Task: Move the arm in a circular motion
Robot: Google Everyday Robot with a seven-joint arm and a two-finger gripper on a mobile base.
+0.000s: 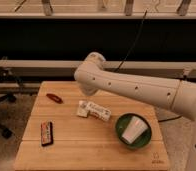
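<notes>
Table (91, 146): pale wooden top filling the lower middle of the view, everything below lies on it
Dark packet (46, 133): flat on the left part of the table, long axis running front to back
Red object (54, 98): small, near the back left corner, too small to name
Rounded joint (91, 75): the arm's leftmost visible part, hanging over the back middle of the table, clear of the top
White box (94, 110): lies just below and in front of that joint, long axis left to right, slightly slanted; it looks apart from the joint, not touched by it
The arm (136, 90): a thick white tube reaching in from the right edge, long axis near level and sloping gently up toward the left, passing above the bowl
Green bowl (119, 128): right of the box, under the arm's span
White cup (133, 131): lying tilted inside the bowl
Gripper: not seen in this view, but it is shut; whether it holds anything thin cannot be told
Relation that counts: the circle is the arm's own sweep, and the nearest things to it are the box beneath the joint and the cup beneath the tube
Judgement: a loop kept at this height or higher should pass over both; a dip on the near side risks the box first
</notes>
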